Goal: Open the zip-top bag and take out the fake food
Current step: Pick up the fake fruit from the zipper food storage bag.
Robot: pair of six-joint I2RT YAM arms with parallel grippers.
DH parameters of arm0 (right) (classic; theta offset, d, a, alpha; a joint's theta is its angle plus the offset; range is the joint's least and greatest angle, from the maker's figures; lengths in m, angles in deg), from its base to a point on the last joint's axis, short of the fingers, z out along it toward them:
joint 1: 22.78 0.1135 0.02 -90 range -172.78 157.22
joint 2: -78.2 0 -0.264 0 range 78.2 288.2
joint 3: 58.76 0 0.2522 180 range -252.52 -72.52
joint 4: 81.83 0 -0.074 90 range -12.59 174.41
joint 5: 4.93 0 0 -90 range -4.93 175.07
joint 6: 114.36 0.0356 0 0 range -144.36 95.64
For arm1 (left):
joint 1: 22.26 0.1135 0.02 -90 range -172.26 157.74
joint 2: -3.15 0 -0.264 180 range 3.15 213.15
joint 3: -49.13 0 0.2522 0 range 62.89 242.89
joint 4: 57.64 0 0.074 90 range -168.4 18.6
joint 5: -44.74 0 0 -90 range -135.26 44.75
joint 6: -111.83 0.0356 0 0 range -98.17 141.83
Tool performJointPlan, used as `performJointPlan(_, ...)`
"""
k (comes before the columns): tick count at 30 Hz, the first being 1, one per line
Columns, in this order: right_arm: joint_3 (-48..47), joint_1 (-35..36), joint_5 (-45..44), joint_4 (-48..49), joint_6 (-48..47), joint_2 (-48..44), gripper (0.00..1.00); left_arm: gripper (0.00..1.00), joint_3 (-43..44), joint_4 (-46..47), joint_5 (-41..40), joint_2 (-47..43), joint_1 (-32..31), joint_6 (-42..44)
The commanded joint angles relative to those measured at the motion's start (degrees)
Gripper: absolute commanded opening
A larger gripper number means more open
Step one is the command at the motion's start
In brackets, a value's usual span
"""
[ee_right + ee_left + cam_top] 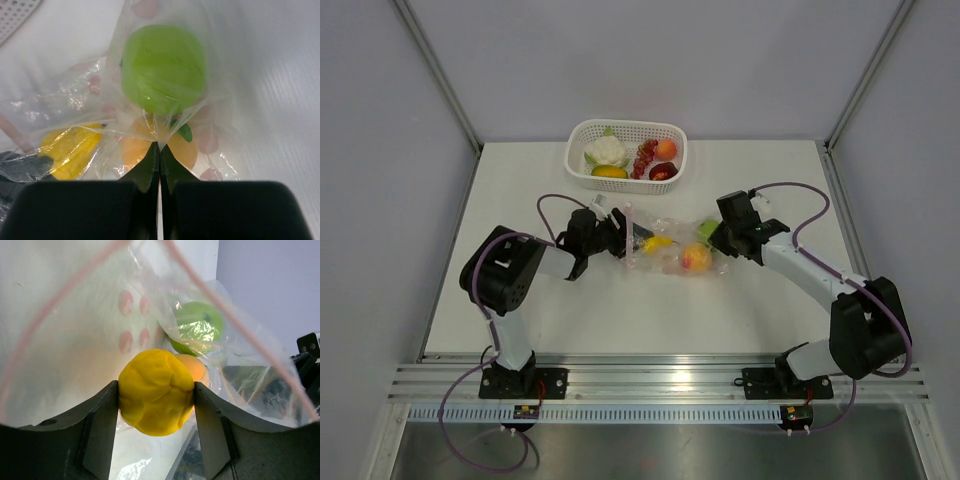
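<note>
Left hand [156,387] clamps yellow fake food [152,407] inside the zip-top bag [75,340]; right hand [159,150] pinches the bag.

Quick count from me: one zip-top bag [672,226] with three fake food pieces inside, a yellow one [156,392], a green one [162,67] and an orange one [695,258], plus one basket [626,124] holding five more.

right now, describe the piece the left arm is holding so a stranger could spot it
On the white table lies the clear zip-top bag. At its open mouth, between the left arm's jaws, sits the lumpy yellow piece; the green apple and peach deeper in are smooth.
</note>
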Motion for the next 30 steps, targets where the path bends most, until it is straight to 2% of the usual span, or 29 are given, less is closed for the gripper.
performJointPlan(1,0.7,0.0,-9.2,-1.7,3.0,-4.5,0.0,0.48,-0.8,4.3,1.6,-2.9,0.8,-0.6)
performJointPlan(6,1.4,-0.6,-12.5,-3.7,5.3,-5.1,0.0,0.48,-1.9,2.3,0.7,-5.5,2.4,-0.1)
performJointPlan(13,0.8,-1.0,-12.7,-5.0,6.5,-3.3,0.0,0.48,-4.3,-1.0,-0.5,-12.1,5.3,1.8)
performJointPlan(17,1.1,-2.0,-9.9,-4.0,5.8,-2.7,0.0,0.48,-3.4,-11.8,-3.3,-15.7,6.5,5.8)
performJointPlan(24,1.3,-2.6,-8.6,-3.5,5.5,-2.6,0.0,0.47,-2.2,-25.2,-10.2,-23.7,9.9,12.3)
performJointPlan(26,1.6,-2.8,-8.6,-3.4,5.5,-2.7,0.0,0.47,-2.1,-28.0,-12.1,-26.5,10.9,14.3)
performJointPlan(30,1.8,-3.1,-8.0,-3.0,5.3,-2.3,0.0,0.47,-2.7,-27.9,-12.7,-30.1,12.3,14.7)
